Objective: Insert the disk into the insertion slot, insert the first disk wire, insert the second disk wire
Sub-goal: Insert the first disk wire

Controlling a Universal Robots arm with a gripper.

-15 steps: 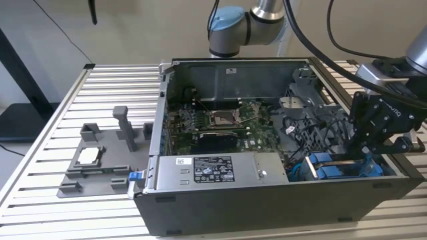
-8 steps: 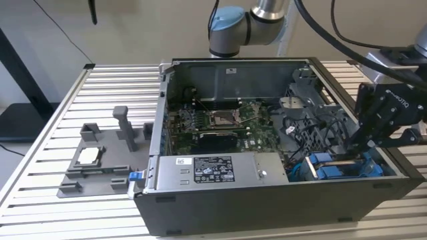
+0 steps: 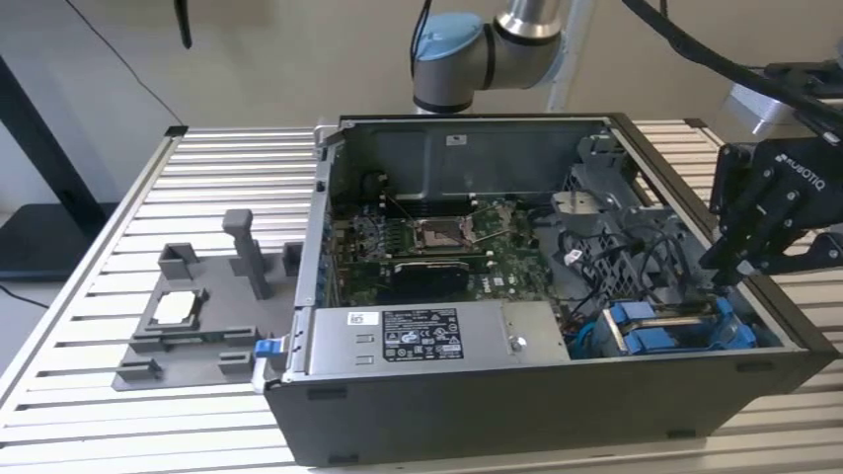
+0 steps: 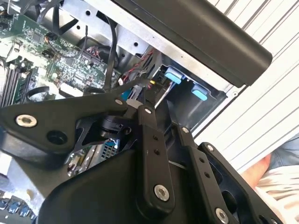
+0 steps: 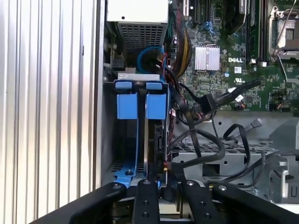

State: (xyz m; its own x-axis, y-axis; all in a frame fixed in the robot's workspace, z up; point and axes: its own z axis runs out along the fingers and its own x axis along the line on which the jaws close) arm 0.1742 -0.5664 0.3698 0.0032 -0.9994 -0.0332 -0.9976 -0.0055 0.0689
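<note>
The disk (image 5: 156, 106) looks seated, four o'clock in the case (image 3: 527, 415); the wires (image 5: 256, 123) seem loose. The gripper (image 3: 731, 275) hovers there, partly open.

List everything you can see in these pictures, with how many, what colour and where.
computer case: one, dark grey, open, on the middle of the table
motherboard: one, green, on the case floor
power supply box: one, silver with a label, inside the case along its near wall
disk: one, silver-grey in a blue carrier, in the case corner at the exterior view's right
cables: several, black, between motherboard and disk
fixture: one, grey, on the table at the exterior view's left
table: one, pale slatted metal, under everything
robot arm: one, grey and blue, behind the case
gripper: one, black, just above the disk
</note>
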